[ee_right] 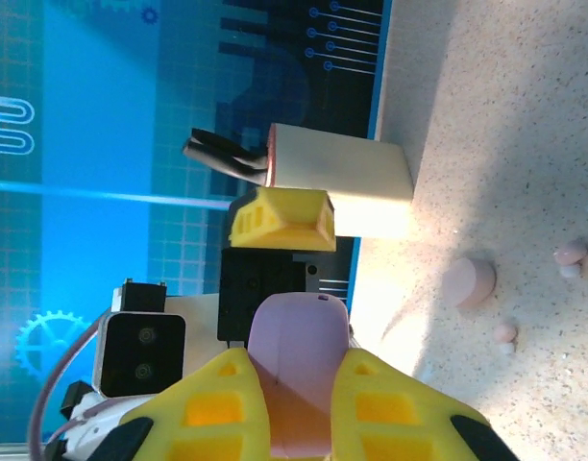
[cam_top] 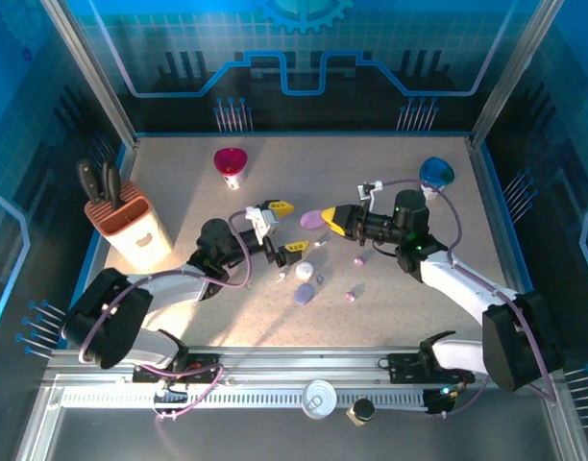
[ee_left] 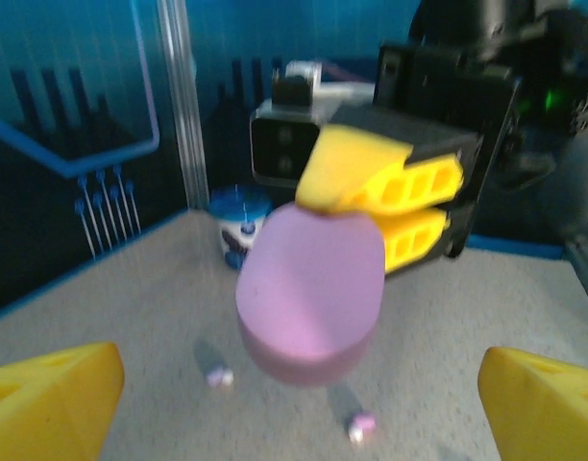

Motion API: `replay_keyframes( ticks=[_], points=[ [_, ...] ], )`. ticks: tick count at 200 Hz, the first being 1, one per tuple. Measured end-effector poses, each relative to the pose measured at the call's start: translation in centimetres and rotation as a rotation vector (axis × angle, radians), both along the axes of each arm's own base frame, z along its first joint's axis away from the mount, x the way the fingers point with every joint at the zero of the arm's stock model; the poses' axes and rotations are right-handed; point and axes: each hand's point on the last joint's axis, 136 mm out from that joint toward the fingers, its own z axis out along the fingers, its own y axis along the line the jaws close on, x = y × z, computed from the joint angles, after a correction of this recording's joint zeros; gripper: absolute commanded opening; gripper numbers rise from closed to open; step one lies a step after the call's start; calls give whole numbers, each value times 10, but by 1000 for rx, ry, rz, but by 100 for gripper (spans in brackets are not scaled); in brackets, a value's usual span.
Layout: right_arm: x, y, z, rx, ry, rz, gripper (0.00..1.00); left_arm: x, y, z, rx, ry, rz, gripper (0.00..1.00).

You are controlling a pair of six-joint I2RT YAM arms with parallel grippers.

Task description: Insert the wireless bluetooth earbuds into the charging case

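Gripping a lilac oval case [ee_left: 313, 288] above the table [cam_top: 179, 163], the right fingers [cam_top: 332, 219] face the left fingers [ee_left: 44, 403], which stand spread wide

Tabletop [cam_top: 179, 206]: speckled beige, with a blue strip [cam_top: 304, 135] along its far edge. Far wall [cam_top: 304, 38]: blue panel printed with circuit lines and a gear motif at top centre. Left wall [cam_top: 25, 144] and right wall [cam_top: 573, 115]: darker blue printed panels. Metal posts stand at the far left [cam_top: 92, 67] and far right [cam_top: 515, 67] corners. A slotted metal rail [cam_top: 256, 396] runs along the near edge. Light is brightest on the near left of the tabletop.
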Motion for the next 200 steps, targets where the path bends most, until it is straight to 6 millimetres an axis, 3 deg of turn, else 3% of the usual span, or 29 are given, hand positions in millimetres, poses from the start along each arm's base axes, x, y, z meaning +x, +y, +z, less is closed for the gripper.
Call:
replay_keyframes(
  ticks=[40, 95, 141, 200],
  points=[
    [-3, -3, 10, 97, 33, -8, 9, 2, -11, -4, -38, -14, -52, 92],
    [-6, -7, 24, 223, 32, -15, 9, 2, -30, 28, -104, -87, -97, 84],
    [-7, -9, 31, 290, 29, -18, 8, 3, -42, 27, -110, -78, -127, 72],
    [-11, -11, 26, 301, 42, -22, 6, 1, -46, 29, -111, -83, -147, 62]
  ],
)
